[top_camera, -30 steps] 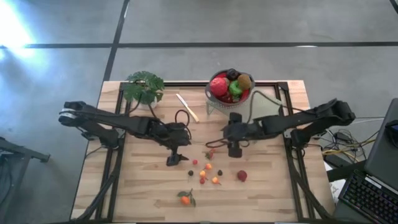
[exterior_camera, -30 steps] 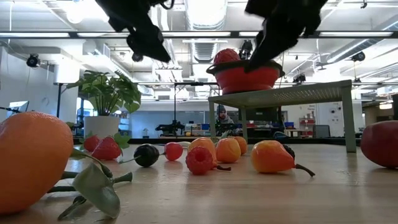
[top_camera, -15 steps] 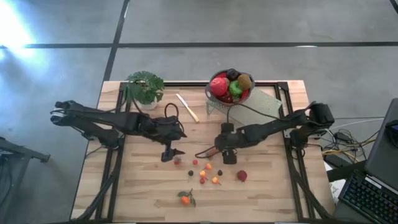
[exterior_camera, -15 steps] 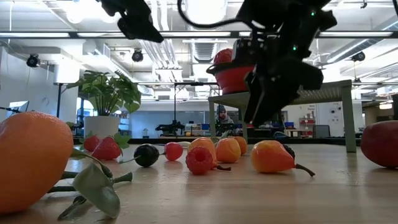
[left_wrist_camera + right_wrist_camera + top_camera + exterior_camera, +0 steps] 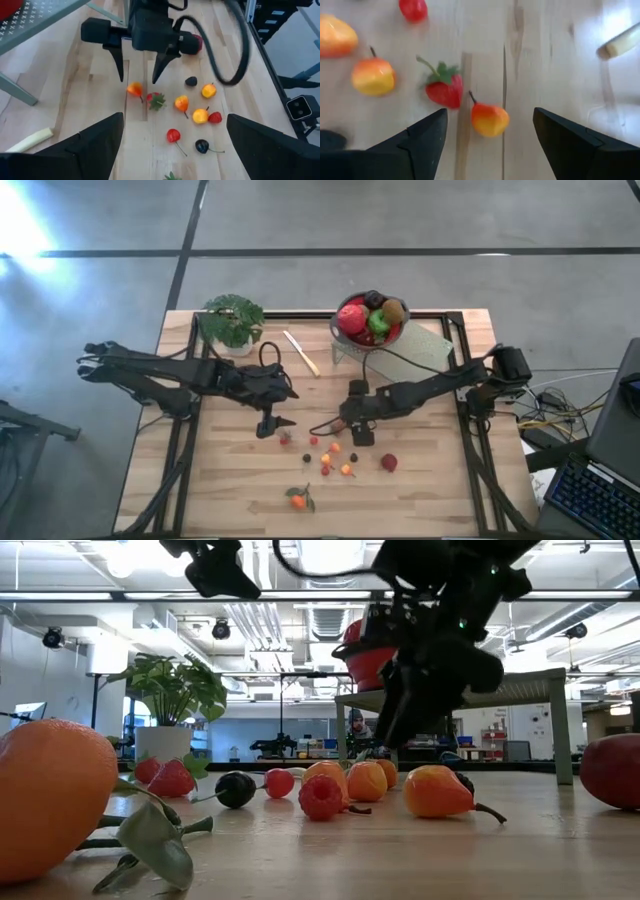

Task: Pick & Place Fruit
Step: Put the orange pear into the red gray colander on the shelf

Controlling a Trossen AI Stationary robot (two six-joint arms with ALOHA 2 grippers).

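Observation:
Small fruit lies loose on the wooden table: orange berries [image 5: 335, 447], red and dark cherries, a strawberry [image 5: 285, 438], a red apple [image 5: 389, 463] and a leafy tangerine [image 5: 298, 500]. My right gripper [image 5: 490, 112] is open and low over the table. Its fingers stand on either side of a strawberry [image 5: 445, 90] and an orange berry [image 5: 489, 120] without touching them. In the left wrist view the right gripper [image 5: 137, 75] shows above the same pair. My left gripper [image 5: 172, 125] is open and raised, left of the cluster [image 5: 270, 428].
A red bowl [image 5: 372, 318] holding apples, a kiwi and a plum stands on a mesh rack at the far side. A potted plant [image 5: 230, 320] and a pale knife [image 5: 300, 352] lie far left. Bare wood stretches along the near edge around the tangerine [image 5: 50, 795].
My right gripper has moved toward the table's left and near edge and come down from bowl height to just above the strawberry and orange berry, staying open. My left gripper has drifted slightly toward the left edge. No fruit has moved.

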